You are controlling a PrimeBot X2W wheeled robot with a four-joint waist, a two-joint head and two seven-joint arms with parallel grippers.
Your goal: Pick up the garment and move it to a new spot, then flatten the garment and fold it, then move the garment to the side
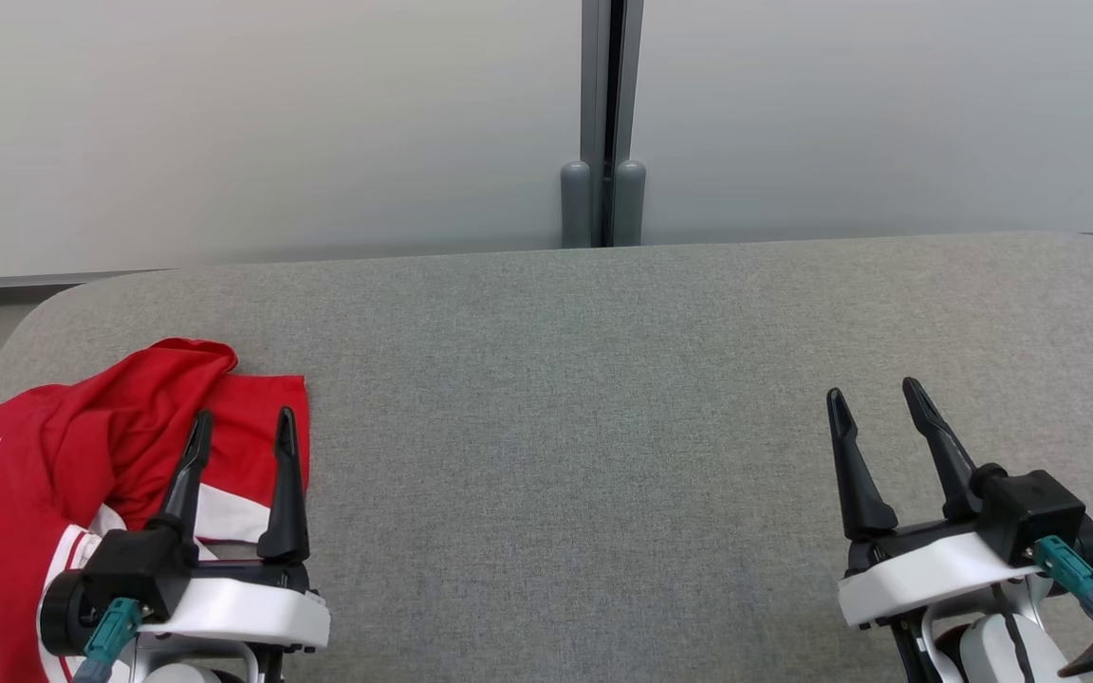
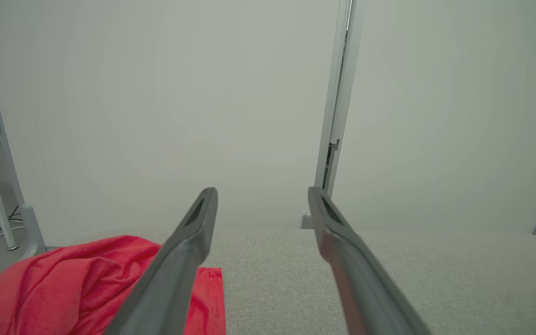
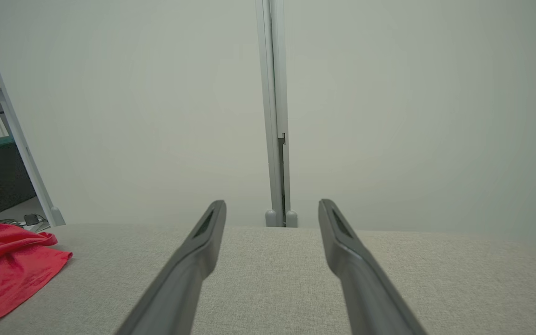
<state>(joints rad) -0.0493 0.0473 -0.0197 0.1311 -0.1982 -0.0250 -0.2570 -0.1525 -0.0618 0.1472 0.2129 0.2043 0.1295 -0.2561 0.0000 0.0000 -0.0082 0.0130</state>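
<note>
**Figure: Both grippers open above the bench, garment bunched at the left end**

The grey cloth-covered bench [image 1: 556, 427] runs the full width of the scene, with rounded far corners. Behind its far edge stand pale partition panels [image 1: 271, 123], which meet at a grey post [image 1: 603, 114] about midway along that edge.

The garment [image 1: 63, 455] is red, with white stripes and part of a white printed mark showing. It lies crumpled at the left end of the bench, towards the front-left corner. One flat red flap reaches furthest towards the middle of the bench. The heap extends to the left edge; whether any of it hangs over cannot be told.

The left gripper [image 1: 243, 417] is poised over the inner part of the garment. Its two dark fingers are spread apart and point towards the far edge, and nothing is caught between them. In the left wrist view the red cloth lies beneath the left-hand finger, and bare grey surface shows under the other finger. Neither finger rests on the fabric.

The right gripper [image 1: 874, 391] is near the front edge at the right end of the bench, well apart from the garment. Its fingers are likewise spread and empty, above bare grey surface, and they point towards the far edge.
</note>
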